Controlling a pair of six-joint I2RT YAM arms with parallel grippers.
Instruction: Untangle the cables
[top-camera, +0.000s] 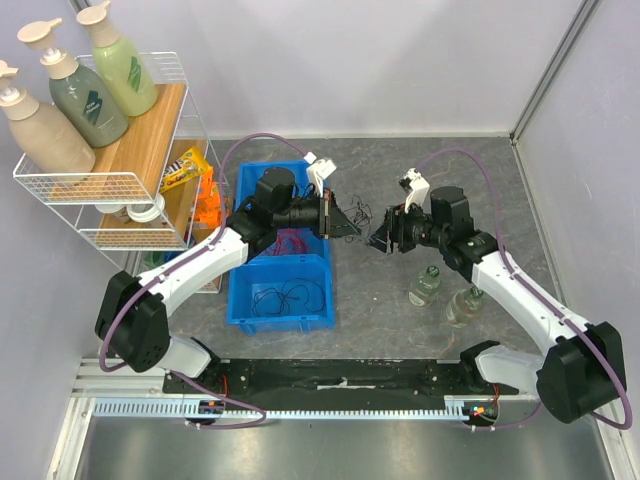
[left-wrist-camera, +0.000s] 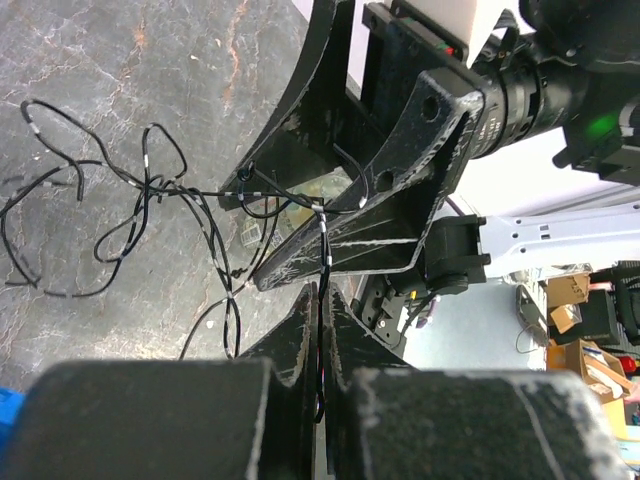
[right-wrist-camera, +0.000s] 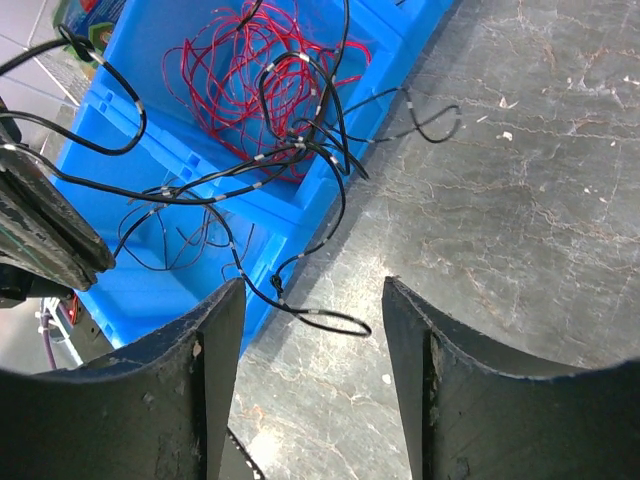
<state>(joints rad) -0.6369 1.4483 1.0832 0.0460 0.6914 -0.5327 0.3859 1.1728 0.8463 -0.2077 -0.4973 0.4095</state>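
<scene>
My left gripper (top-camera: 345, 222) is shut on a thin black cable (left-wrist-camera: 323, 250) and holds it above the table beside the blue bin (top-camera: 240, 295). The strand runs up between its jaws (left-wrist-camera: 320, 300) and fans into loose black loops (right-wrist-camera: 300, 145) hanging over the bin's edge and the table. My right gripper (top-camera: 378, 238) faces the left one, close to it. It is open and empty (right-wrist-camera: 312, 300), with a black loop between its fingers. Red cables (right-wrist-camera: 250, 70) lie tangled in the bin's far compartment (top-camera: 290, 243). More black strands (top-camera: 290, 297) lie in the near compartment.
Two clear bottles (top-camera: 425, 285) (top-camera: 463, 305) stand on the table under the right arm. A white wire shelf (top-camera: 100, 185) with pump bottles and snacks stands left of the bin. Walls close the back and right sides.
</scene>
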